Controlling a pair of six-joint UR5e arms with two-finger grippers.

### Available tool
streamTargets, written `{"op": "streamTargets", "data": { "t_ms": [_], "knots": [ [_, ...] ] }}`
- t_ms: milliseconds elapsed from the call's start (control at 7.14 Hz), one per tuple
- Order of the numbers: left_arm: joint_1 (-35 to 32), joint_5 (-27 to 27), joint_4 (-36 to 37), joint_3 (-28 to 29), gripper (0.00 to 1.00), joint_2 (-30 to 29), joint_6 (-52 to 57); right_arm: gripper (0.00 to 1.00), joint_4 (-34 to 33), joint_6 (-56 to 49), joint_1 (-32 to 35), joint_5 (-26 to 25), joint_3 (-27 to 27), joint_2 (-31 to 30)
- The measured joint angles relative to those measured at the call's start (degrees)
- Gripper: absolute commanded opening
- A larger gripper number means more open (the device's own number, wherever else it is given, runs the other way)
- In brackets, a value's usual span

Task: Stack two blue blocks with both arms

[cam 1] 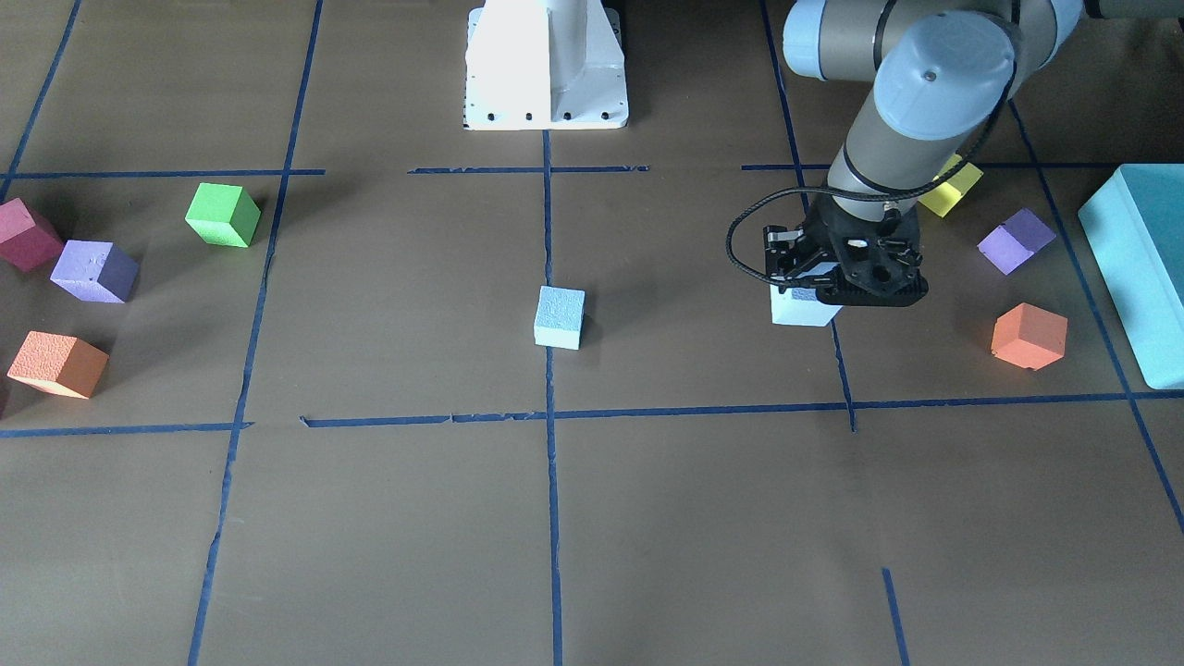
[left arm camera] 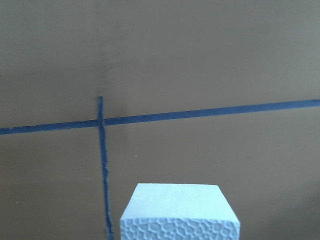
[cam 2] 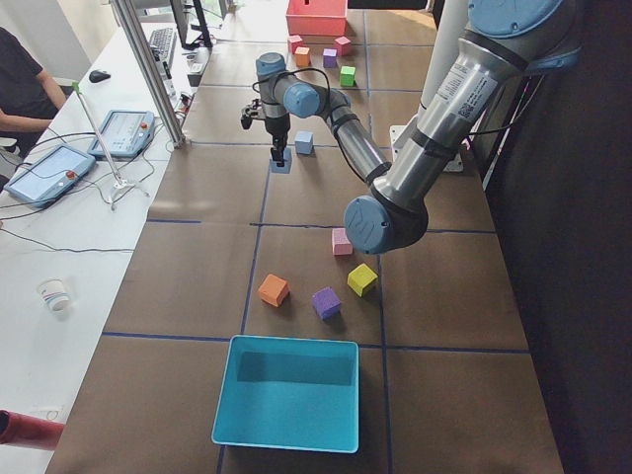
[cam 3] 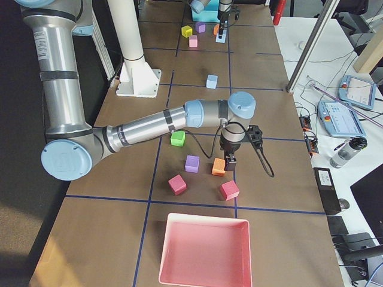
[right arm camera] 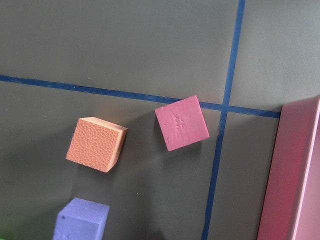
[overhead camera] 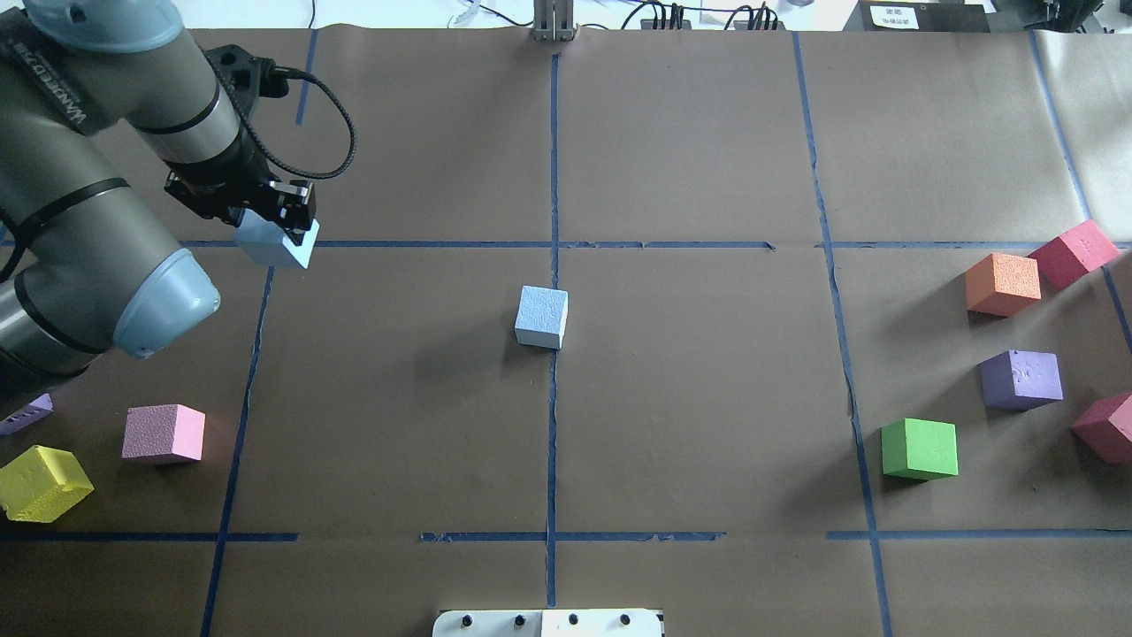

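Note:
One pale blue block (overhead camera: 541,317) lies alone at the table's middle, on the centre tape line; it also shows in the front view (cam 1: 560,317). My left gripper (overhead camera: 270,228) is shut on the other blue block (overhead camera: 276,249), high over a tape crossing on the left side. That block shows under the gripper in the front view (cam 1: 801,311) and at the bottom of the left wrist view (left arm camera: 179,212). My right gripper (cam 3: 230,160) shows only in the right side view, hovering over the orange cube (cam 3: 218,167). I cannot tell whether it is open or shut.
Orange (overhead camera: 1002,283), red (overhead camera: 1074,252), purple (overhead camera: 1021,379) and green (overhead camera: 920,448) cubes lie at the right. Pink (overhead camera: 164,433) and yellow (overhead camera: 42,482) cubes lie at the left. A teal box (cam 1: 1138,268) and a pink tray (cam 3: 203,251) stand at the table's ends.

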Motion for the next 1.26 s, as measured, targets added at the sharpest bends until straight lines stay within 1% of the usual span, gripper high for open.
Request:
{"op": "streamTargets", "data": {
  "t_ms": [140,280,420,700,980,1260],
  "knots": [
    [1.28,0.03,0.22,0.38,0.02,-1.83,-2.37,1.00,6.43,-0.15,0.53,0.37,-2.68,-2.49],
    [2.88,0.17,0.25,1.42,0.02,-4.03,-5.02,1.00,11.34,-0.07,0.78,0.35,-5.09,-3.53],
    [4.74,0.43,0.28,3.42,0.02,-7.22,-7.83,1.00,13.97,0.01,0.87,-0.03,-6.41,-3.70],
    [9.25,2.42,0.26,7.80,0.02,-13.17,-10.22,1.00,15.27,0.33,0.92,-0.56,-6.94,-4.06],
    [13.55,5.70,-0.19,11.99,0.02,-16.67,-10.30,1.00,15.39,0.89,0.92,-0.42,-7.01,-4.06],
    [15.35,6.64,-1.85,16.23,0.02,-19.49,-10.21,1.00,15.08,1.02,0.92,-0.30,-7.14,-3.75]
  ]
}}
